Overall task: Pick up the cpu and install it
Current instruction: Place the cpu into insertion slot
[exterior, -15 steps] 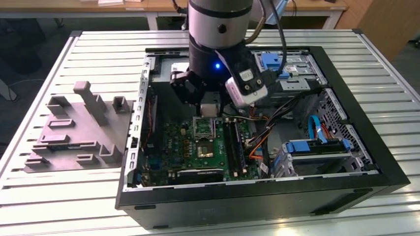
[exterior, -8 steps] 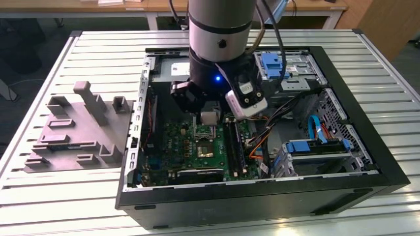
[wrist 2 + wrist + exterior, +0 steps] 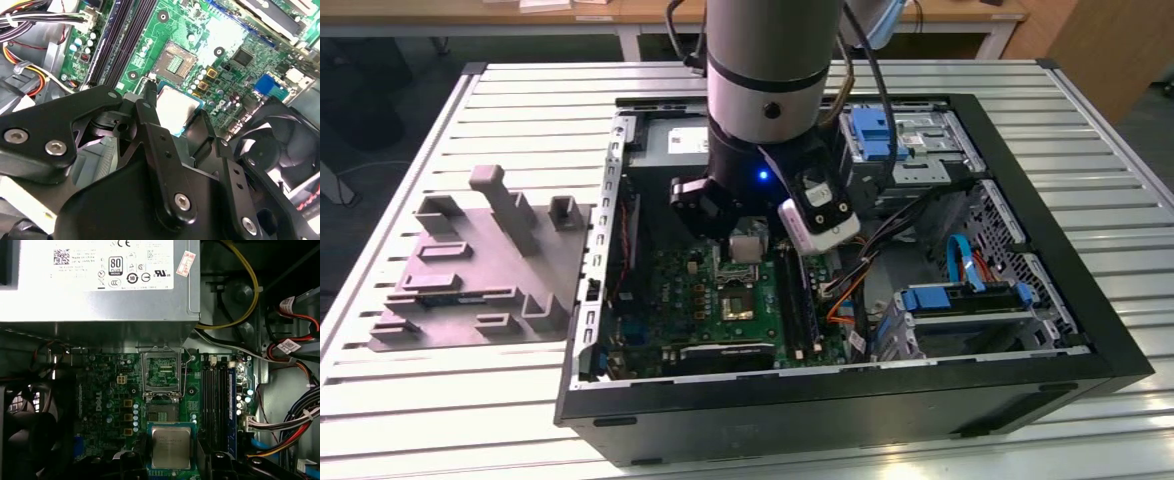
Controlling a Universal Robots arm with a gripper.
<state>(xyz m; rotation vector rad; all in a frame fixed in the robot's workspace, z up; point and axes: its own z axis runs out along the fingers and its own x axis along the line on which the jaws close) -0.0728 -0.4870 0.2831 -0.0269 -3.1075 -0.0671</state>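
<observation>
cpu (image 3: 176, 107) between fingers (image 3: 150, 122), above motherboard (image 3: 227, 30)

Grey moulded fixture (image 3: 464, 292), open computer case (image 3: 854, 412), slatted table (image 3: 454, 415)

Open socket (image 3: 162, 414) lay unblocked beyond the chip (image 3: 171, 447), memory sticks (image 3: 220, 390) close beside, fan (image 3: 280, 145) and cables (image 3: 290, 425) flanked it
</observation>
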